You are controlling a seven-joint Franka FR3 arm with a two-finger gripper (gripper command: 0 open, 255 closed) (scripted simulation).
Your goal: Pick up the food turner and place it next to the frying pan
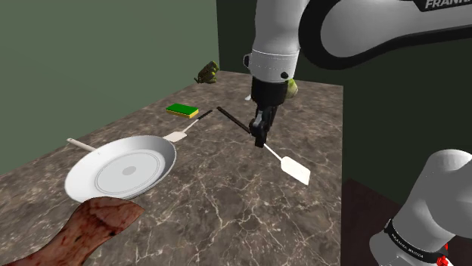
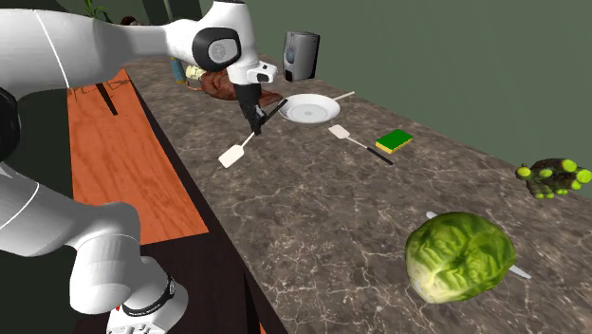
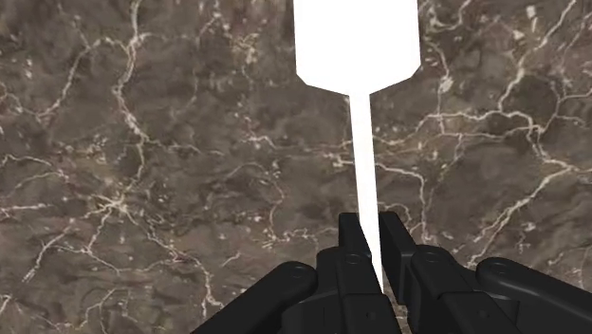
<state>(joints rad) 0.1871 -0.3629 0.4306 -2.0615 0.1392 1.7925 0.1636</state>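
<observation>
- You are looking at the end effector (image 3: 372,258) clenching the thin white shaft of the food turner (image 3: 357,43). In the wrist view the black fingers (image 3: 349,242) are pressing it from both sides, and the blade's far end is running off the picture's edge.
- The hand is hiding the turner's dark handle in the wrist view. The shoulder view is showing it slanting up past the end effector, with the flat white blade sloping down on the other side.
- You cannot tell whether the blade is touching the worktop (image 1: 227,204) or hanging just over it.
- The worktop is showing as dark brown marble with pale veins.
- The frying pan (image 1: 121,168) is drawn plain white, round and shallow, with a thin handle. A mottled red-brown lump (image 1: 94,223) is overlapping its near rim in the shoulder view.
- The held turner is sitting apart from the pan, to the shoulder view's right of it.
- A second turner (image 1: 187,127), also with a white blade and dark handle, is lying between the pan and a green-and-yellow sponge (image 1: 182,110), its blade just beside the pan's rim.
- The arm is covering most of a green leafy head in the shoulder view. The second exterior view is showing it whole (image 2: 460,256), round and wrinkled.
- That view is also giving you a dark grey cylinder (image 2: 301,55) beyond the pan and a small dark thing with green knobs (image 2: 548,176), too small to name.
</observation>
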